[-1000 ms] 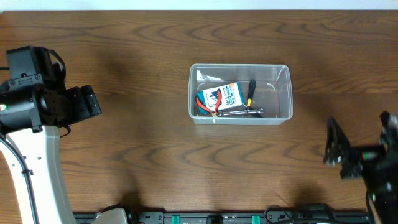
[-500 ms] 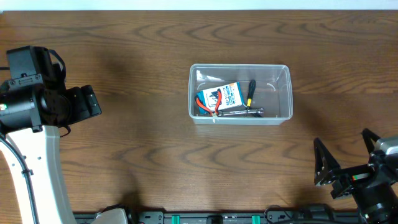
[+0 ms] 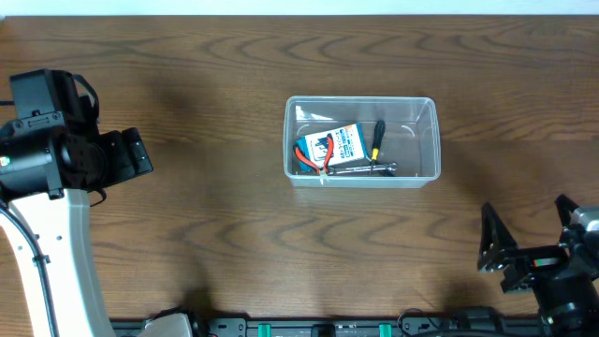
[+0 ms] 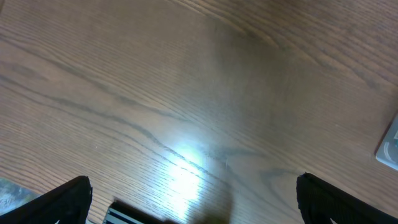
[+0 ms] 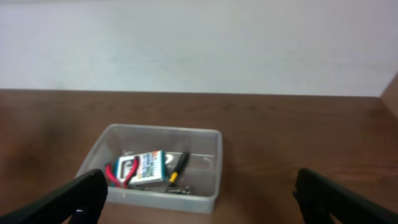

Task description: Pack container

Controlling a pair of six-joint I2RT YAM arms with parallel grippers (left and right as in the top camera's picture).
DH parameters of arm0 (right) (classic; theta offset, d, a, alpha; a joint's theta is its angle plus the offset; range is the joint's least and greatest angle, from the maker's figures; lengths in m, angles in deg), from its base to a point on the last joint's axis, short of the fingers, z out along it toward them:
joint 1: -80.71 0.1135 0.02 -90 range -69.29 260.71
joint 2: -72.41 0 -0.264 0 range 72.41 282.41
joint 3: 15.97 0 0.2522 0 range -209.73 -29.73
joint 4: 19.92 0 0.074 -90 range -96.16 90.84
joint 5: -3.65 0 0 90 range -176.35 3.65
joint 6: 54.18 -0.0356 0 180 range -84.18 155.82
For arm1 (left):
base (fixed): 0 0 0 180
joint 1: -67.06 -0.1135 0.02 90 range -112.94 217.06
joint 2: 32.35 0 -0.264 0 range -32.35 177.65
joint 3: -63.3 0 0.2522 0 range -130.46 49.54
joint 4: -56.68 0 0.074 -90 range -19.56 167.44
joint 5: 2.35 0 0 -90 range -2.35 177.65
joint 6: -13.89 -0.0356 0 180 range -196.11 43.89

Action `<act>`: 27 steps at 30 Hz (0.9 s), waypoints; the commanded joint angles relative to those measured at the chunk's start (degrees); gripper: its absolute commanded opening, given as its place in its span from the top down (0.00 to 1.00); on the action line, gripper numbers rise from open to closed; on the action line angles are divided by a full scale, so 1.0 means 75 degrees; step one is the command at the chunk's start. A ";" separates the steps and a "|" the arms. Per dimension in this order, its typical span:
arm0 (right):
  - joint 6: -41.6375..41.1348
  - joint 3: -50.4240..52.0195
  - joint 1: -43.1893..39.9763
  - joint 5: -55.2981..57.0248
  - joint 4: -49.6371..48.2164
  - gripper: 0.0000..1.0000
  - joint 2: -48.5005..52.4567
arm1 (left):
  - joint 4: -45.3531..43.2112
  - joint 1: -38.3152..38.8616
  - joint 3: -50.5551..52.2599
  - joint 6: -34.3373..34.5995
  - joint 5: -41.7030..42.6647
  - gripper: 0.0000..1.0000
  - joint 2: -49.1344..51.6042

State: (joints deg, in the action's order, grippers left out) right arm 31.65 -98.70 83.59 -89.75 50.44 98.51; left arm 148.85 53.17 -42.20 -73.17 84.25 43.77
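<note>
A clear plastic container (image 3: 360, 100) stands at the table's middle, also in the right wrist view (image 5: 163, 129). In it lie red-handled pliers on a blue and white card (image 3: 332, 146) (image 5: 140, 167), a black and yellow screwdriver (image 3: 376, 139) (image 5: 179, 167) and some metal pieces (image 3: 371, 169). My left gripper (image 3: 142, 154) (image 4: 193, 202) hovers far to the left over bare wood, open and holding nothing. My right gripper (image 3: 526, 208) (image 5: 199, 199) is near the front right edge, open and empty, facing the container from a distance.
A corner of the container (image 4: 390, 146) shows at the right edge of the left wrist view. The brown wooden table (image 3: 234, 243) surrounds the container. A pale wall (image 5: 199, 43) rises behind the table.
My right gripper pulled back from the container toward the front edge, then shifted slightly right. The left arm and the container's contents have not moved.
</note>
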 commanded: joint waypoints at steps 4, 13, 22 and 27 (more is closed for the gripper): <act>-0.0122 0.1973 -0.0455 0.0391 -0.1413 0.01 -0.1297 | 0.0029 -0.0041 -0.0079 -0.0044 -0.0012 0.02 -0.0017; 0.0079 0.5077 -0.0536 0.0423 -0.4503 0.01 -0.2672 | 0.0029 -0.0041 -0.0079 -0.0044 -0.0012 0.02 -0.0017; 0.0618 0.7420 -0.0516 0.0420 -0.7361 0.01 -0.3448 | 0.0029 -0.0041 -0.0079 -0.0044 -0.0012 0.02 -0.0017; 0.0624 0.7936 -0.0472 0.0425 -0.8253 0.01 -0.3442 | 0.0026 -0.0041 -0.0079 -0.0044 -0.0012 0.02 -0.0017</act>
State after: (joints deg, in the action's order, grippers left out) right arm 35.26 -40.61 80.03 -86.93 -9.77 73.36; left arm 148.87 53.17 -42.20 -73.17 84.25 43.77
